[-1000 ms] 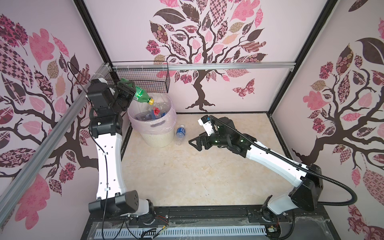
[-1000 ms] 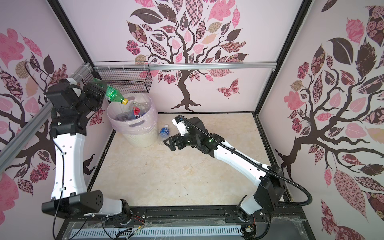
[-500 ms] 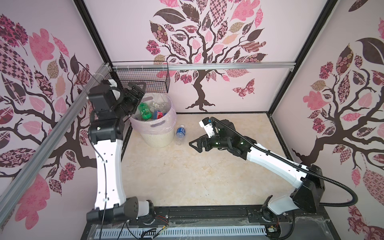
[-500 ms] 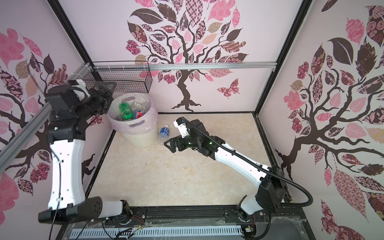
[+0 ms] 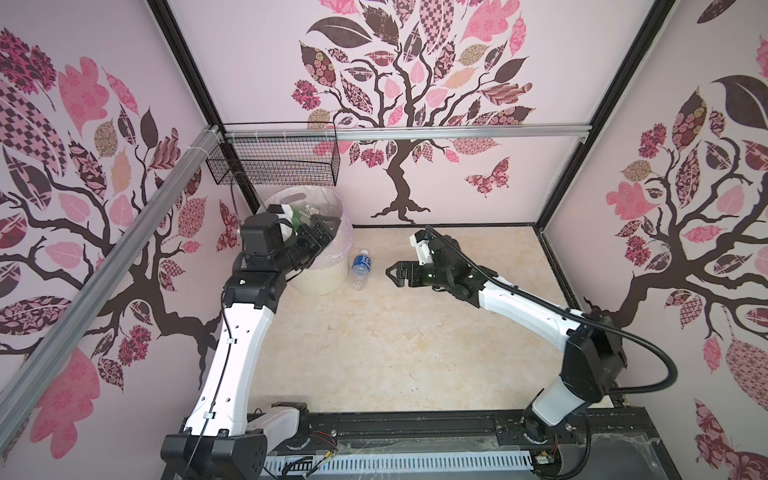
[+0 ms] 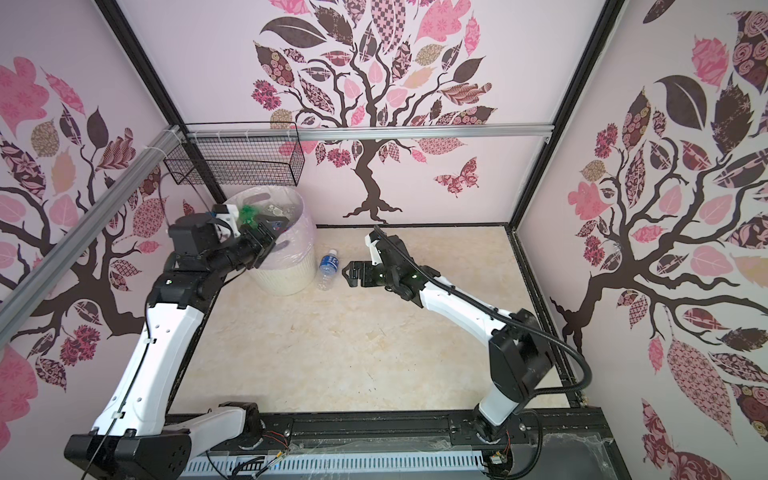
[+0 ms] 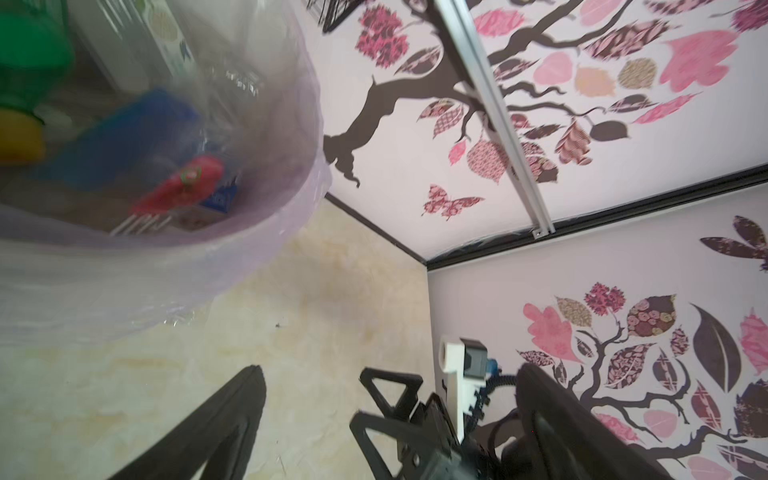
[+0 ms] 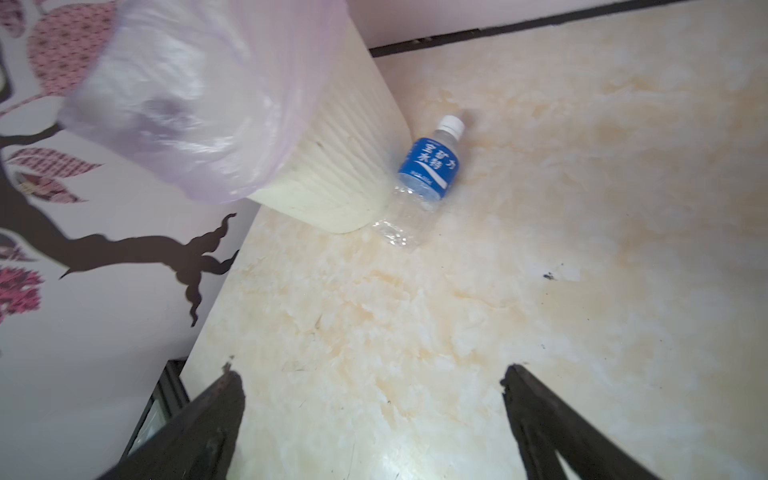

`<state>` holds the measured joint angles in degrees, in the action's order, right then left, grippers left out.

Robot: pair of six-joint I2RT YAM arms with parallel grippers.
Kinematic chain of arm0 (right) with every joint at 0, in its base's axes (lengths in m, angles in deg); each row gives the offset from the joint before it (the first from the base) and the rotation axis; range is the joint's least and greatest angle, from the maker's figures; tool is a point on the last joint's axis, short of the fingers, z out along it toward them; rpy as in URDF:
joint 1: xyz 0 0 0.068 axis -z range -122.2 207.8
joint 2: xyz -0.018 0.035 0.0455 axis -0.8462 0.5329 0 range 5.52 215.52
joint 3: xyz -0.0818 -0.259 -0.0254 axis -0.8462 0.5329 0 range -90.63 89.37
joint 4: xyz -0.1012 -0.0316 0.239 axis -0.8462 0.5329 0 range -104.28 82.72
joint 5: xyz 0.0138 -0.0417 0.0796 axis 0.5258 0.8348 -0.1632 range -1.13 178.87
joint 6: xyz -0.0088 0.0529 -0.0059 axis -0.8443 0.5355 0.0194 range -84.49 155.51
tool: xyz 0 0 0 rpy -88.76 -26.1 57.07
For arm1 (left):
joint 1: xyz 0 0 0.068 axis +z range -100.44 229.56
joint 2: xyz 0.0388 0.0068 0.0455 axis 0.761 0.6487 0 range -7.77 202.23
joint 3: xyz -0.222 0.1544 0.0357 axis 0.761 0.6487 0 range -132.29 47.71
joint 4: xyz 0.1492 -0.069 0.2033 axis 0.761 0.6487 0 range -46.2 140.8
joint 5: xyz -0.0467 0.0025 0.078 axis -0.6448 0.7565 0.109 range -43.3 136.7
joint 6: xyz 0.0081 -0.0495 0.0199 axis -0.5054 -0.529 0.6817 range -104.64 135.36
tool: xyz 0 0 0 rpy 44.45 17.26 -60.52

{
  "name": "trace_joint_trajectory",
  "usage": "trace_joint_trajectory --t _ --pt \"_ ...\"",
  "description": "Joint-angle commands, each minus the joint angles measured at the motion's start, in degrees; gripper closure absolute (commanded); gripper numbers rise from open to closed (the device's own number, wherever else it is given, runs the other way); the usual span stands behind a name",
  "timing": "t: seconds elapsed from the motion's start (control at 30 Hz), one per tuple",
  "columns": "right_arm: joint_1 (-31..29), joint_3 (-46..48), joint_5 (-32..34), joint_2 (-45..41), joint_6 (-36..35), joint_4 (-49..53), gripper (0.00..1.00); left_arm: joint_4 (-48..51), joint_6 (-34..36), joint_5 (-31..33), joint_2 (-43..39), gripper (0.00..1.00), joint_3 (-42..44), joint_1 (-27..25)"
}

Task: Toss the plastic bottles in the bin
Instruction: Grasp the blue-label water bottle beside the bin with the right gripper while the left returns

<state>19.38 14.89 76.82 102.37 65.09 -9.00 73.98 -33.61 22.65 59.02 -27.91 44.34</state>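
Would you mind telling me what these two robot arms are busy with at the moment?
It is a cleanup job: several plastic bottles already lie in the bin. The left arm is at the bin's rim, its jaws open and empty. One blue-labelled bottle lies on the floor right beside the bin. The right arm points its open, empty jaws at that bottle without touching it.

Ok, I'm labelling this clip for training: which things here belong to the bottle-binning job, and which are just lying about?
Job: the bin, the blue-label bottle lying beside it, the green bottle and red bottle inside.
Not part: the wire basket, the aluminium rail.
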Motion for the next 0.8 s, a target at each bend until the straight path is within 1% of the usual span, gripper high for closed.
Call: trace_joint_trajectory --t 0.0,0.17,0.4,0.5,0.7,0.77 --pt "-0.39 -2.88 0.97 7.12 4.75 -3.78 0.01 -1.9 2.0 -0.38 -2.84 0.03 5.41 -2.23" --pt "-0.49 -6.04 -1.1 16.42 10.63 -10.33 0.01 -3.89 1.86 -1.09 -5.74 0.03 13.77 -3.75" --pt "-1.07 -15.89 -3.68 28.42 15.67 -13.06 0.01 -4.96 1.97 -2.31 -7.8 0.03 22.69 -3.79" --pt "-1.84 -21.48 -4.12 33.4 17.89 -12.23 0.0 -5.62 1.63 -1.88 -8.33 0.03 25.21 -3.75" --pt "-3.9 -35.16 -0.38 42.94 18.84 -4.22 0.01 -5.05 2.56 -0.35 -8.1 0.03 26.83 -3.34" --pt "-4.49 -39.37 1.04 46.38 18.93 -1.08 0.03 -4.94 3.0 -0.72 -7.94 0.03 26.98 -2.77"
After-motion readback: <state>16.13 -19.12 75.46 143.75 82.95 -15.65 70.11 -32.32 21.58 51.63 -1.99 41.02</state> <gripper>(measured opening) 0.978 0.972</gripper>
